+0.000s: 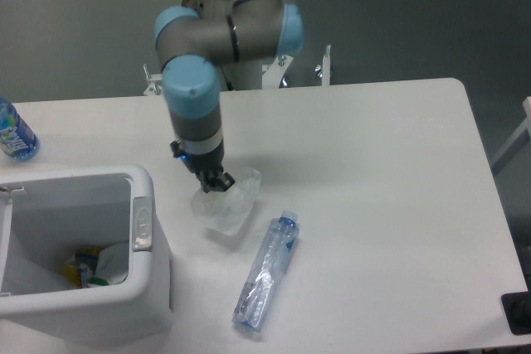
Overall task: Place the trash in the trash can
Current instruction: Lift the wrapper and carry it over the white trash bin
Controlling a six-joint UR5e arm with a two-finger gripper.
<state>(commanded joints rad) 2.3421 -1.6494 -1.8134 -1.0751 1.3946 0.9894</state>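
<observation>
The crumpled white sheet [230,209] hangs just above the table, right of the trash can, pinched at its top by my gripper [217,181], which is shut on it. The crushed clear bottle with a bluish cap [265,272] lies on the table below and right of the sheet, pointing diagonally. The white trash can [143,184] stands at the lower left, with some coloured rubbish lying at its bottom. My gripper is close to the can's right rim, a little to its right.
An uncrushed blue-labelled water bottle [14,133] stands at the far left edge of the table. A black object [517,313] sits at the table's lower right corner. The arm's base [236,55] rises behind the table's back edge.
</observation>
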